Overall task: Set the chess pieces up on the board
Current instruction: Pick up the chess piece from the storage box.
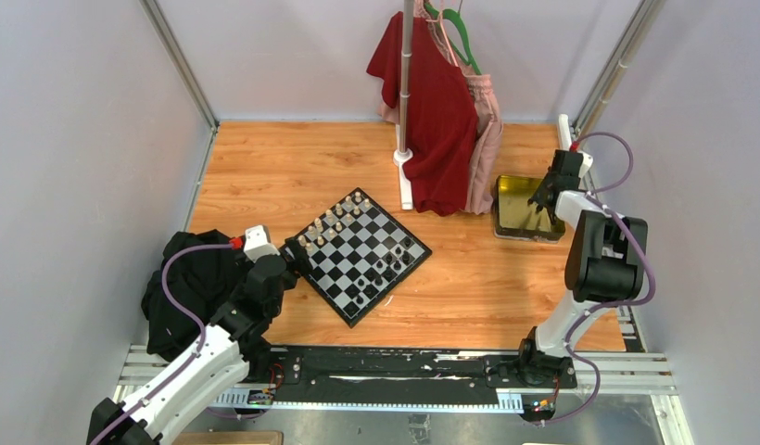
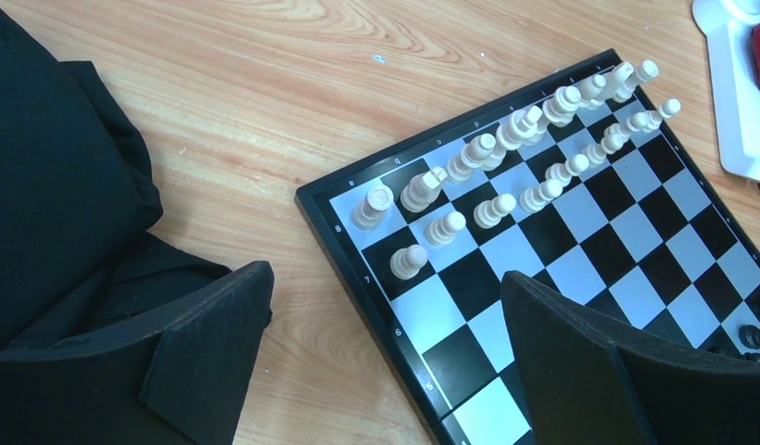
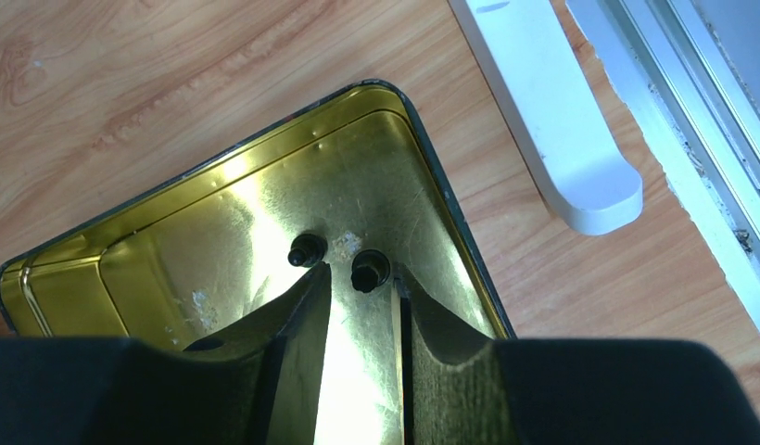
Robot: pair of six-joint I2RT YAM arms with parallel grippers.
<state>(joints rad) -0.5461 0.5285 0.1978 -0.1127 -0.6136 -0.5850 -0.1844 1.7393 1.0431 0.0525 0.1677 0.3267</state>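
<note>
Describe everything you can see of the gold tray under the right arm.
The tray is a shallow rectangular tin with rounded corners, a shiny, scuffed gold inside and a dark rim. It lies flat on the wooden table at the far right, close to a white bar but apart from it. Three black chess pieces sit on its floor, apart. The right tool hangs over it, open, with its tips flanking one piece. Whether they touch the floor is unclear.
</note>
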